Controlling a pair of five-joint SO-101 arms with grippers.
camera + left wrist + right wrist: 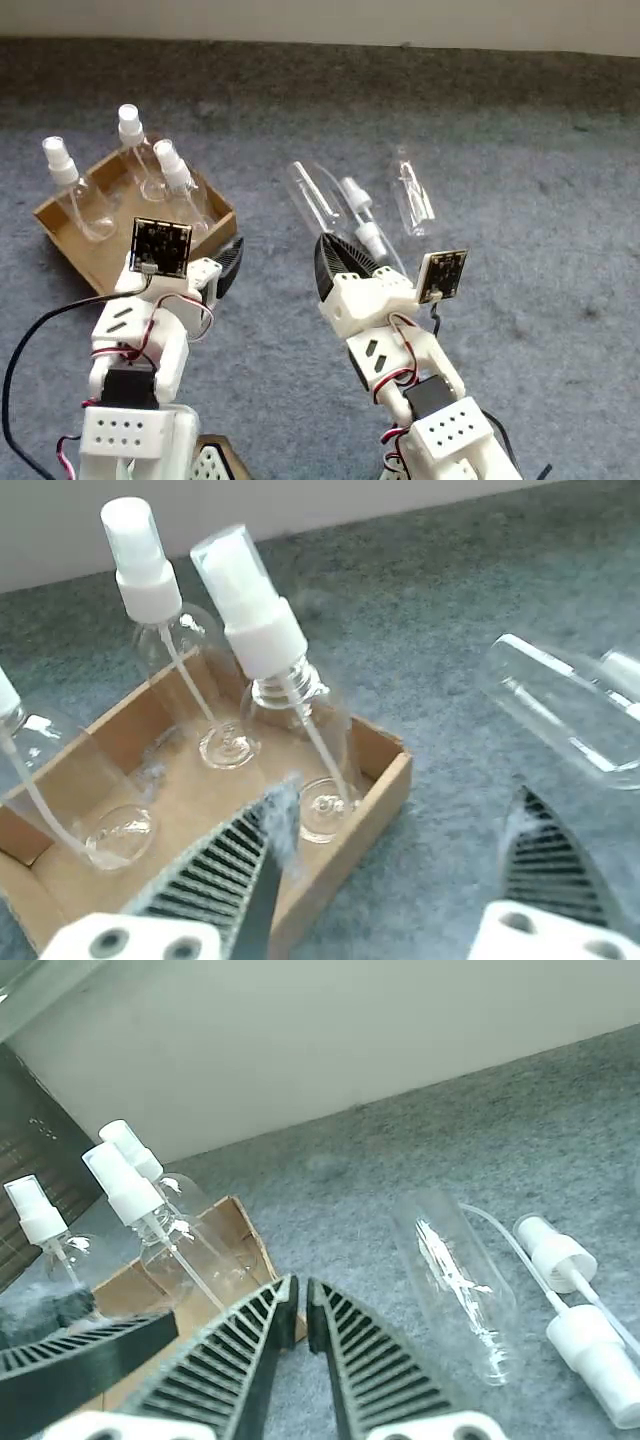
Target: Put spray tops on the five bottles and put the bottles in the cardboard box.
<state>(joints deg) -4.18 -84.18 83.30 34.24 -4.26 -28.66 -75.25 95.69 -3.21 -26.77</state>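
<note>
Cardboard box [95,255] at the left edge of the surface [540,280] holds three upright capped bottles [178,185]; two bare bottles [312,195] lie mid-surface. Right wrist view adds two loose spray tops [560,1260]; left pincer [400,800] gapes wide, right pincer [300,1285] nearly closed.

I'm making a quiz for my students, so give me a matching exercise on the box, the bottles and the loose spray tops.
1 cardboard box
2 capped bottles
3 uncapped bottles
4 loose spray tops

a white, lying between two bottles
b standing upright in the box
c brown, holds three bottles
d clear, lying on the carpet

Pairs: 1c, 2b, 3d, 4a
</note>
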